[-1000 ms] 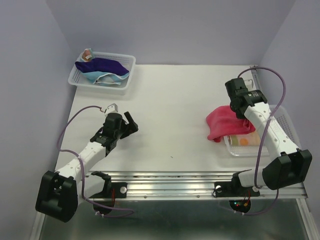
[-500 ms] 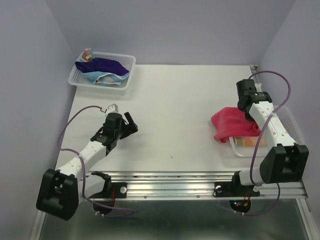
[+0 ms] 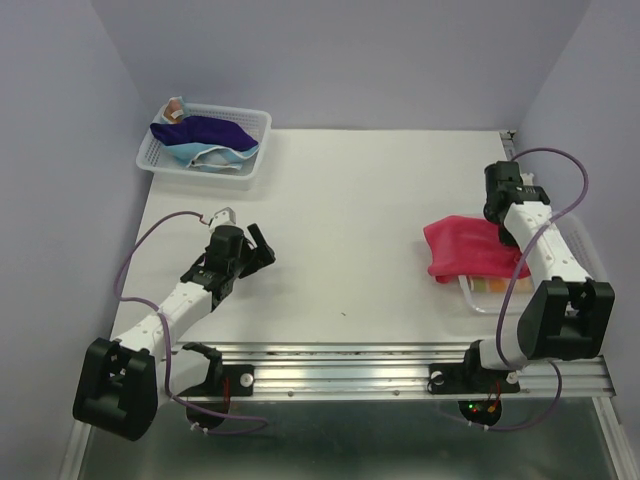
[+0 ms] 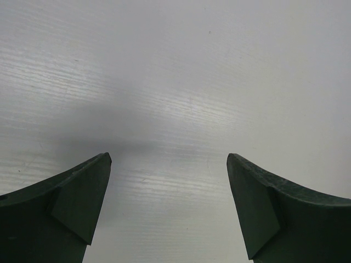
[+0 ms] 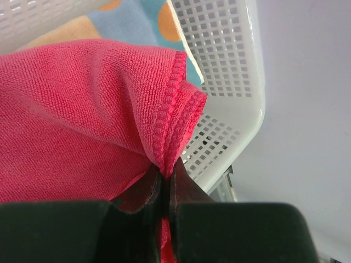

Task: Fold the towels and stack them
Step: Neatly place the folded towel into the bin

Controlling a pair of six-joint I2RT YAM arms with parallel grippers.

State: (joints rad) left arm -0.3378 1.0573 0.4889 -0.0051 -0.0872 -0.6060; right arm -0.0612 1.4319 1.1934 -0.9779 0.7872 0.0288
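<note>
Nothing legible in my views

I can make out no letters, numbers, brand marks or signs on any surface. The only markings are the orange and blue shapes on the patterned towel (image 5: 140,19) in the basket (image 5: 225,66) at the table's three o'clock. They are print pattern, not writing.

The left arm (image 3: 170,305) reaches forward and to the right from its base, held low, and the left gripper (image 3: 264,245) has its jaws spread wide with nothing between them. The right arm (image 3: 545,255) bends at the elbow and runs away from the base. The right gripper (image 5: 164,178) is pinched tight on the hem of the pink towel (image 5: 71,109).
</note>
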